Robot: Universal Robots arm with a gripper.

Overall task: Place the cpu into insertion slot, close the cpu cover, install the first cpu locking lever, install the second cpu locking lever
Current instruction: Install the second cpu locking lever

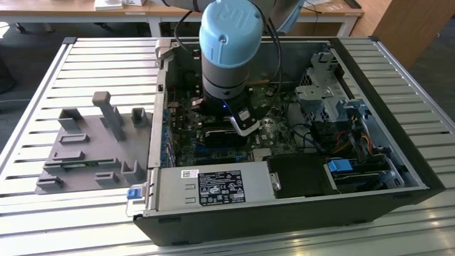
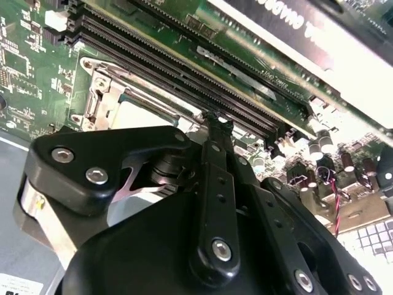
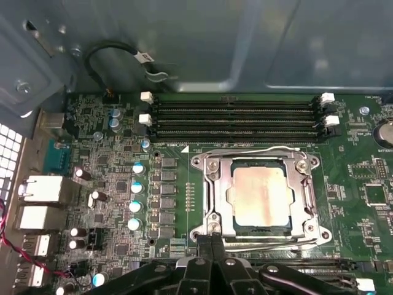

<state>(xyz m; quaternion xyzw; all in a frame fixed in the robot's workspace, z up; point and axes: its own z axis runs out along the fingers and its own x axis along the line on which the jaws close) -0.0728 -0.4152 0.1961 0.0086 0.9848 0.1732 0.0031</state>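
Note:
The cpu (image 3: 258, 196), a pale beige-silver square, lies flat in the insertion slot (image 3: 198, 161) on the green motherboard. The cpu cover (image 3: 212, 190), a silvery frame, lies down around it, with the chip showing through its cut-out. A thin wire lever (image 3: 245, 151) runs along one side of the frame and another (image 3: 315, 200) along the opposite side. My gripper (image 3: 212, 243) is shut, its black fingertips together at the frame's edge near one corner. In the second wrist view the gripper (image 2: 218, 123) sits just beside the slot (image 2: 104, 101). In the exterior view the gripper (image 1: 242, 125) reaches down inside the open computer case.
Long black memory slots (image 3: 239, 120) run beside the socket, and a row of capacitors (image 3: 136, 187) stands on another side. The grey power-supply box (image 1: 213, 186) and a drive cage (image 1: 320, 96) border the board. A grey fixture plate (image 1: 92, 144) lies outside the case on the exterior view's left.

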